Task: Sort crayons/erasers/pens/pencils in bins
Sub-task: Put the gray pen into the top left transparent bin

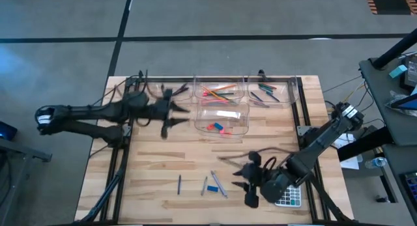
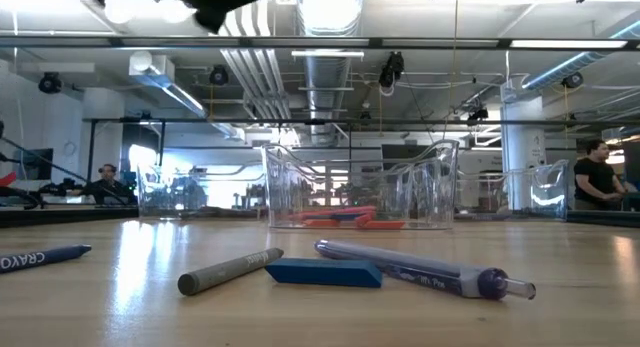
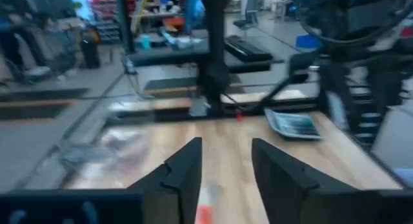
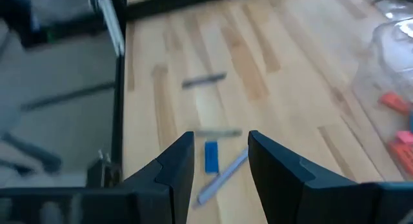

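Bins (image 1: 221, 118) clustered, calculator (image 1: 288, 197) beside right arm

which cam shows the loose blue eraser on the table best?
Low view: the blue eraser lies close up, between a grey crayon and a pen. Right wrist view shows it between the open right gripper fingers. High view: a speck. Left wrist: not visible.

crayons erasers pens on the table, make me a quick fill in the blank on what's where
The eraser lying loose on the table is ____ in colour.
In the high view the calculator lies beside the ____ end effector.
The bin with the red erasers also holds one ____ eraser.
Both end effectors, the left too, have their fingers ____.

Missing: blue; right; blue; open
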`<action>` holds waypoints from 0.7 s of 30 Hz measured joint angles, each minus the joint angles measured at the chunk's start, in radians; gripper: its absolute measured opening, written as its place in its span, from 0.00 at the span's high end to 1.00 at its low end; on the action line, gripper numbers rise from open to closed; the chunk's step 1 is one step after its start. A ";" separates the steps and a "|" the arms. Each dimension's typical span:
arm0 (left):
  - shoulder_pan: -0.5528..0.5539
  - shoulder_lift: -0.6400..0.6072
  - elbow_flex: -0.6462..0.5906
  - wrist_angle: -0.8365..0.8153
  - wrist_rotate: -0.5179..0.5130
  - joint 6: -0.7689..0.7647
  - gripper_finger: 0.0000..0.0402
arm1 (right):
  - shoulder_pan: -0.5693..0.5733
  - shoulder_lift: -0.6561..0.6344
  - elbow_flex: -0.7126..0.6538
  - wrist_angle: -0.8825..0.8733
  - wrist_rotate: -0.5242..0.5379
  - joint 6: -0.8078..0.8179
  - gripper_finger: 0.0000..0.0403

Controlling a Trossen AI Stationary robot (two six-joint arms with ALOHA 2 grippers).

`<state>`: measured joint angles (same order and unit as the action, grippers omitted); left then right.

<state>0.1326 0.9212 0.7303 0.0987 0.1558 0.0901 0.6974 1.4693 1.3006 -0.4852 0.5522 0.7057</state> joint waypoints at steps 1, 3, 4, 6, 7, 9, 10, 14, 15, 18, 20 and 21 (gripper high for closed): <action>-0.035 -0.034 -0.042 0.010 -0.023 -0.021 0.72 | 0.006 0.017 -0.002 -0.004 -0.002 -0.006 0.66; -0.102 -0.097 -0.114 0.008 -0.101 -0.030 0.75 | 0.009 0.056 -0.002 -0.003 -0.043 0.038 0.66; -0.131 -0.128 -0.141 0.005 -0.162 -0.032 0.77 | 0.001 0.075 -0.002 0.000 -0.093 0.068 0.66; -0.184 -0.188 -0.183 0.015 -0.283 -0.052 0.81 | -0.026 0.120 -0.003 0.015 -0.191 0.101 0.66; -0.206 -0.211 -0.201 0.013 -0.327 -0.075 0.82 | -0.034 0.144 -0.003 0.024 -0.213 0.106 0.66; -0.242 -0.239 -0.224 0.016 -0.353 -0.124 0.84 | -0.045 0.196 -0.003 0.025 -0.211 0.085 0.66; -0.257 -0.249 -0.234 0.015 -0.353 -0.140 0.85 | -0.052 0.221 -0.003 0.025 -0.197 0.065 0.66; -0.284 -0.251 -0.249 0.008 -0.360 -0.156 0.88 | -0.061 0.308 0.008 0.023 -0.124 0.081 0.66; -0.285 -0.244 -0.249 0.005 -0.369 -0.162 0.88 | -0.063 0.328 0.016 0.027 -0.121 0.086 0.66; -0.285 -0.203 -0.249 0.007 -0.373 -0.164 0.88 | -0.067 0.374 0.032 0.026 -0.128 0.149 0.66; -0.285 -0.160 -0.249 0.030 -0.374 -0.164 0.88 | -0.072 0.400 0.046 0.034 -0.161 0.175 0.66; -0.285 -0.134 -0.249 0.050 -0.374 -0.164 0.88 | -0.076 0.411 0.049 0.033 -0.170 0.179 0.66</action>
<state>-0.1528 0.7871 0.4812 0.1491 -0.2184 -0.0737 0.6214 1.8799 1.3495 -0.4526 0.3819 0.8850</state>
